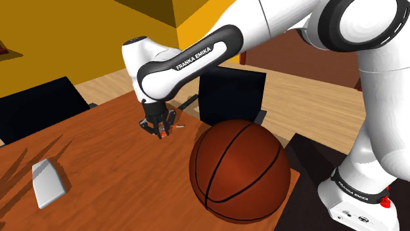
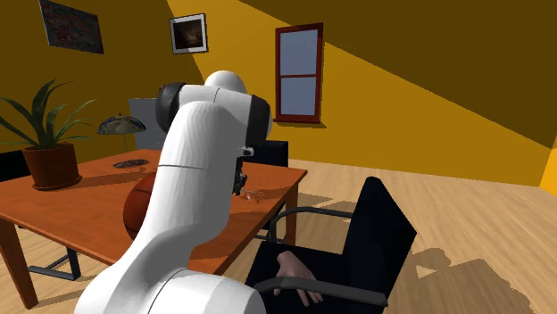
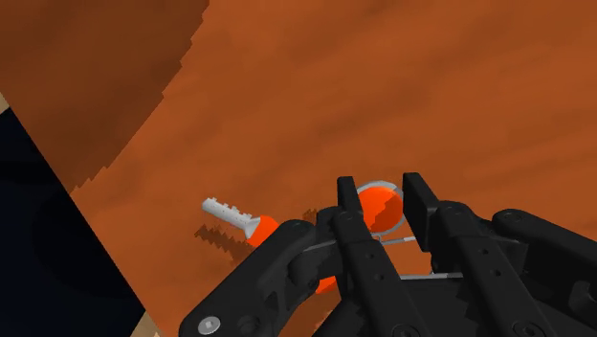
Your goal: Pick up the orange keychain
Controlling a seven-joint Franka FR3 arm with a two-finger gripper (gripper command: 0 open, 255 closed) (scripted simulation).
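The orange keychain (image 3: 375,213) is an orange round tag on a thin ring, with a silver key (image 3: 228,213) that has an orange head. It lies low at the wooden table (image 1: 98,151), close to the edge by the black chair. My black gripper (image 3: 381,196) points down over it with the fingers (image 3: 346,206) closed on the round orange tag. In the shoulder view the gripper (image 1: 159,129) stands at the tabletop with a bit of the orange keychain (image 1: 161,134) showing between the fingertips. I cannot tell whether the key touches the wood.
A large basketball (image 1: 240,172) rests on the table just toward the stand from the gripper. A grey flat object (image 1: 47,182) lies near the shoulder view's lower left. A black chair (image 1: 231,97) stands behind the table edge. A potted plant (image 2: 49,152) and a lamp (image 2: 120,126) stand at the far end.
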